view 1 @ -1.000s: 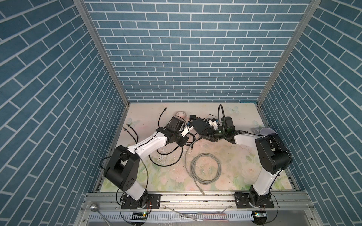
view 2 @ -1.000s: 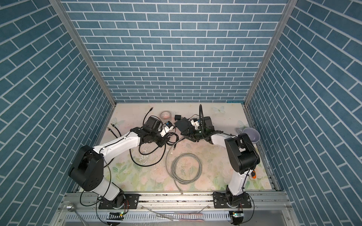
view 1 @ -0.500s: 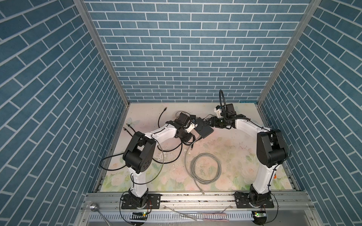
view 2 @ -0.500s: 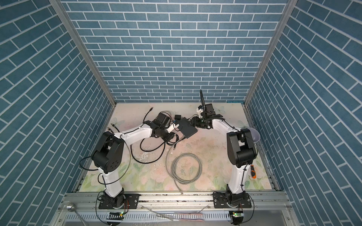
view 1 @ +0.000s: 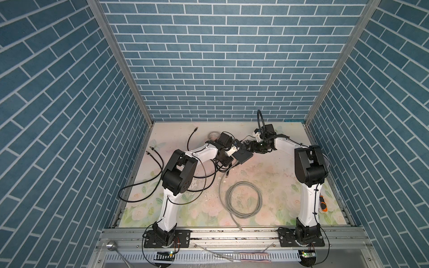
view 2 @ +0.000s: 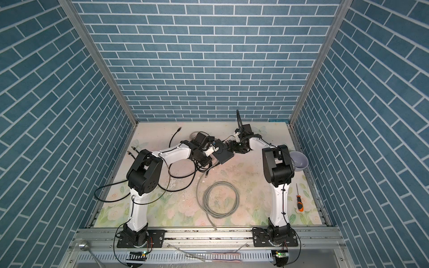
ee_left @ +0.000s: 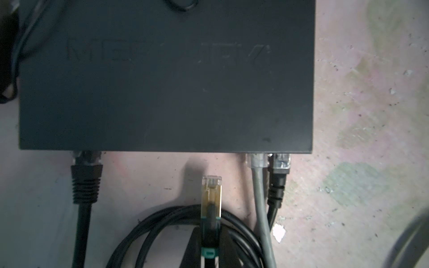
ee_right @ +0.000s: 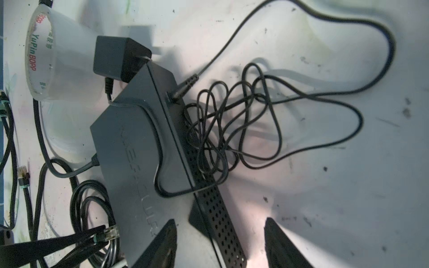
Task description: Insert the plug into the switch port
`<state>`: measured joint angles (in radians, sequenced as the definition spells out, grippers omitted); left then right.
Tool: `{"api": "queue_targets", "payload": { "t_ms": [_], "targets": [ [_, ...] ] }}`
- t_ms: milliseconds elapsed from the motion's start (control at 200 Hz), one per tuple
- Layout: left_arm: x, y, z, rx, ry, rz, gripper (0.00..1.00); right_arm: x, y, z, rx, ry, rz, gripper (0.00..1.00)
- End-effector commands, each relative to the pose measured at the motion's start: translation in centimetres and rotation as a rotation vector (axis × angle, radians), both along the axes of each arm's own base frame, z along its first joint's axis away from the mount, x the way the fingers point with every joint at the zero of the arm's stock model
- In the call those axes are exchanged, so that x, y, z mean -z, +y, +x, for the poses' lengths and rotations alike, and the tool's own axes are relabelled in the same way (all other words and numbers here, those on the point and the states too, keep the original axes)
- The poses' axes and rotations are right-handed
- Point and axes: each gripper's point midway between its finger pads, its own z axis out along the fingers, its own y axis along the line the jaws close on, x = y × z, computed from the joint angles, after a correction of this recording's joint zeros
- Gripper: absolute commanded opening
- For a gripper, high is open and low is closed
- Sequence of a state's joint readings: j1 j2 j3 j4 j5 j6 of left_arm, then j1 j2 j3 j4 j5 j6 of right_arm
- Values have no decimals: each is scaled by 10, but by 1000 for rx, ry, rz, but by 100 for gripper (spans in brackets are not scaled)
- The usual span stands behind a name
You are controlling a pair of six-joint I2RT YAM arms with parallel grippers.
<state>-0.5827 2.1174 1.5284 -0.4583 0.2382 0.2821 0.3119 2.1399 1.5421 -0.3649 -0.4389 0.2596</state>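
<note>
Plug [ee_left: 211,197]: nose just short of switch [ee_left: 167,81] port edge, aimed at free stretch between seated cables [ee_left: 260,185]; not in yet. Switch flat on worktop [ee_left: 359,116], mid-back. Left pincer [ee_left: 210,235] clamped on plug. Over last second both arms stretched further back. Right pincer [ee_right: 220,234] jaws widened and now stand apart astride switch's perforated side. Likely unbraced: switch may slide under push.

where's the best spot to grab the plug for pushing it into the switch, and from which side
Grip the plug by the boot behind its gold shell, coming from the cable side with the jaws pinching its two sides. That leaves the clear tip free to enter the switch, whose port edge it points at. The left gripper is shut on it right there.
</note>
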Motion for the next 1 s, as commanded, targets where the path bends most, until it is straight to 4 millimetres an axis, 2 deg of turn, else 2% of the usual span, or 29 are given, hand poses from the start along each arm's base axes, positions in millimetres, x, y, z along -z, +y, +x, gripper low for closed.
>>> {"api": "queue_targets", "payload": {
  "t_ms": [0, 115, 125, 150, 435, 585, 865, 995],
  "targets": [
    [2, -8, 1, 44, 5, -20, 0, -1, 10, 1, -89, -8, 31, 61],
    [3, -13, 5, 64, 7, -22, 0, -6, 18, -1, -132, -11, 75, 61],
    [3, -13, 5, 66, 7, -23, 0, 4, 19, -3, -135, 12, 74, 61],
    [4, -14, 6, 68, 12, -19, 0, 7, 20, -3, -144, 20, 82, 61],
    [11, -13, 10, 67, 13, 1, 0, 13, 34, -6, -199, 55, 159, 58],
    [3, -15, 12, 51, -21, -16, 0, 12, 41, -13, -240, 87, 176, 56],
    [-20, -25, 23, -45, -155, -51, 0, 20, 54, -45, -297, 188, 224, 53],
    [-22, -28, 23, -75, -172, -101, 0, 22, 56, -62, -324, 233, 252, 52]
  ]
}}
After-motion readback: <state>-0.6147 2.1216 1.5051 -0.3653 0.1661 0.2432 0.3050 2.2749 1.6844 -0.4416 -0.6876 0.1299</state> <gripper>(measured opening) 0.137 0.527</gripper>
